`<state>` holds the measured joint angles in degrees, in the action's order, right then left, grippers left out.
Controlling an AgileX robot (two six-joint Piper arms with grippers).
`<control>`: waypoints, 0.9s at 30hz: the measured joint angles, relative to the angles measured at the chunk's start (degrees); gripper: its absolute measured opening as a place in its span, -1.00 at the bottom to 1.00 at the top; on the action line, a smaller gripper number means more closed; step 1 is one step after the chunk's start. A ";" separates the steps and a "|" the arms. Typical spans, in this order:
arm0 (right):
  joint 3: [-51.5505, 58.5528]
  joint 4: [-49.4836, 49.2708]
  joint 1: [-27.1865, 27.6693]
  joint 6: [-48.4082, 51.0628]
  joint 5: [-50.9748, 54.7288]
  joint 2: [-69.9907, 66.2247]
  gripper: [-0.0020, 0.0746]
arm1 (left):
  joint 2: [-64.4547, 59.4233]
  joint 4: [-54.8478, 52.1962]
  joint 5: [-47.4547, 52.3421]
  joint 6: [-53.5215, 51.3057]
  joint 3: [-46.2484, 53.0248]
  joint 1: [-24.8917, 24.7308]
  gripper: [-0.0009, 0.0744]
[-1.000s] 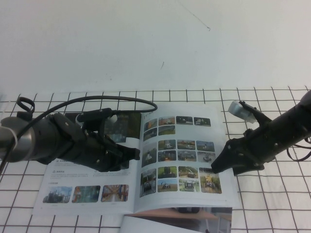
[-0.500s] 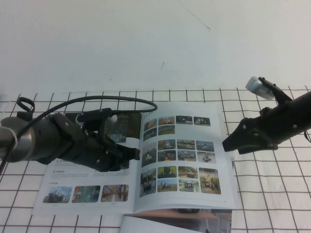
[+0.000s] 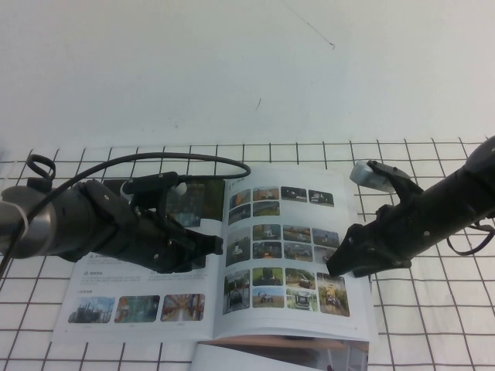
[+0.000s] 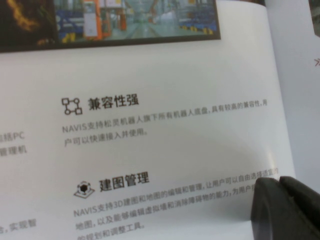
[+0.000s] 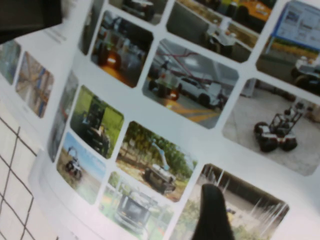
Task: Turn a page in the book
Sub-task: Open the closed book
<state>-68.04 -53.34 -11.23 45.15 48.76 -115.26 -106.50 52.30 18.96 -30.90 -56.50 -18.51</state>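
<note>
The book (image 3: 116,278) lies open on the grid table. Its left page has a dark banner and text, also seen in the left wrist view (image 4: 150,150). The page (image 3: 298,212) with rows of small colour photos is the right one, and it fills the right wrist view (image 5: 150,107). My left gripper (image 3: 213,246) is shut and rests on the left page near the spine, with its fingertips (image 4: 285,205) together on the paper. My right gripper (image 3: 335,267) is shut, and its tip (image 5: 212,215) touches the lower right photos of the page.
A second booklet with a tan-brown strip (image 3: 286,342) sticks out under the book's near edge. A black cable (image 3: 193,158) loops over the left arm. The gridded table (image 3: 433,325) continues to the right, with a plain white wall behind it.
My right gripper rose and pulled back to the right, then came down and left onto the lower right photos. The page's right edge has shifted slightly inward. The left arm has not moved.
</note>
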 joint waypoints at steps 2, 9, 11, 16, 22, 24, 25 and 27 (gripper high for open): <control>0.00 0.00 0.00 -0.10 -0.40 -0.61 0.25 | 0.00 0.00 0.00 0.00 0.00 0.00 -0.98; 0.00 0.12 0.00 -0.59 -0.78 -2.21 0.25 | 0.00 0.00 0.00 0.00 0.00 0.00 -0.98; 0.00 0.57 0.00 -0.71 -0.68 -2.21 0.25 | 0.00 0.00 0.00 0.00 0.00 0.00 -0.98; -0.10 1.57 0.00 -0.80 -0.49 -2.21 0.25 | 0.00 0.00 0.00 -0.19 0.00 0.00 -0.98; -0.44 3.58 0.00 -2.40 0.38 -2.21 0.24 | 0.00 0.00 0.00 -0.34 0.00 0.00 -0.98; -0.51 3.77 0.00 -2.76 0.41 -2.21 0.24 | 0.00 0.24 0.00 -0.34 0.00 0.00 -0.98; -0.51 3.81 0.00 -2.76 0.52 -2.21 0.24 | 0.00 0.38 0.00 -0.34 0.00 0.00 -0.98; -0.51 3.94 0.00 -2.86 0.75 -2.21 0.24 | 0.00 0.37 0.00 -0.34 0.00 0.00 -0.98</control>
<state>-68.55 -49.40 -11.23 42.29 49.52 -117.47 -106.50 52.67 18.96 -31.24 -56.50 -18.51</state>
